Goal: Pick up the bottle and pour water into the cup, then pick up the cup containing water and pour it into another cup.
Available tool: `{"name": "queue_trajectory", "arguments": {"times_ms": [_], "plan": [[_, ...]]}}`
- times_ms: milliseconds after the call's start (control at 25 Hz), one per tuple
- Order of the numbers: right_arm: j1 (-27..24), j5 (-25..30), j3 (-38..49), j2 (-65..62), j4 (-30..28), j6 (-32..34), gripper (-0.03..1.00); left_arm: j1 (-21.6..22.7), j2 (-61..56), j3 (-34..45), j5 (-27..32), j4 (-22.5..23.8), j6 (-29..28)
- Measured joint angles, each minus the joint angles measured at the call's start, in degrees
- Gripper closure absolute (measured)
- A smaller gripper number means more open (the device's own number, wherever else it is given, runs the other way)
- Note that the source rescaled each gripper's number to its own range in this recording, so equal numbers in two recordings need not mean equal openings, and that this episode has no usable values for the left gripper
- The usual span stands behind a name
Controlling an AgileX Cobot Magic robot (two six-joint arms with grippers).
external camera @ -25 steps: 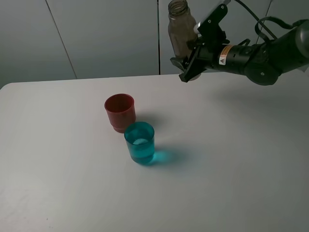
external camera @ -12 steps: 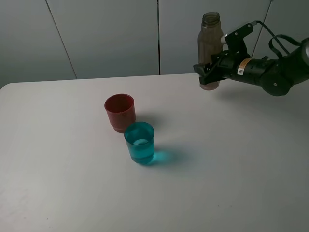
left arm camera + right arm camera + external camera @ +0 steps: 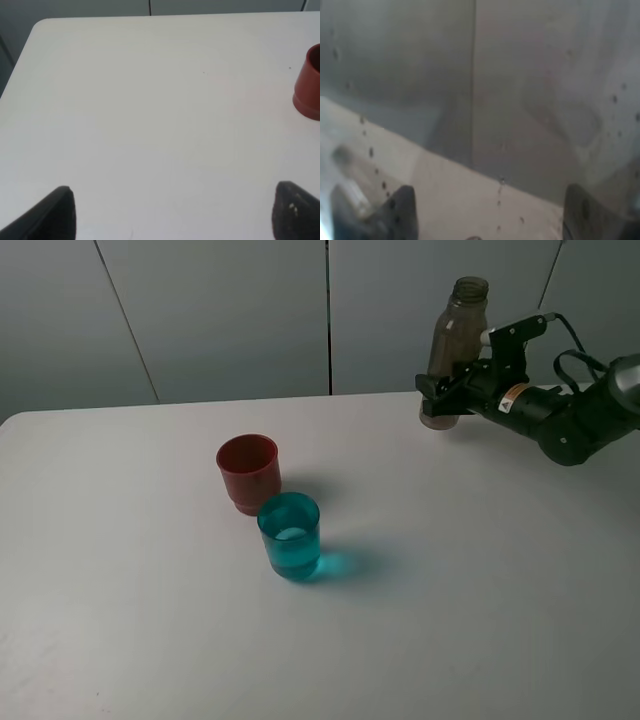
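Right tool (image 3: 445, 400) clamped on smoky bottle (image 3: 455, 335), two o'clock above tabletop (image 3: 450, 580), red cup (image 3: 248, 470) at eleven o'clock of teal tumbler (image 3: 290, 535), left tool (image 3: 175, 212) apart.

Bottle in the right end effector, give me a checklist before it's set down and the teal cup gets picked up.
1. Right end effector shut on the bottle, low on its body: ok.
2. Bottle mouth up, only slightly tilted: ok.
3. Bottle base resting on the table: cannot tell.
4. Teal cup upright with water in it: ok.
5. Red cup upright, close behind the teal cup: ok.
6. Left end effector open and empty: ok.
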Motion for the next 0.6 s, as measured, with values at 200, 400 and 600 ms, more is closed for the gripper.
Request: {"name": "queue_trajectory", "arguments": {"times_ms": [200, 400, 600], "plan": [[-0.3, -1.2, -2.1, 2.5, 0.8, -0.4, 0.96, 0.0, 0.0, 0.0, 0.0, 0.0, 0.0], [-0.3, 1.1, -3.2, 2.8, 0.9, -0.7, 0.96, 0.0, 0.0, 0.0, 0.0, 0.0, 0.0], [-0.3, 3.8, -3.2, 3.4, 0.9, -1.0, 0.96, 0.0, 0.0, 0.0, 0.0, 0.0, 0.0]]}}
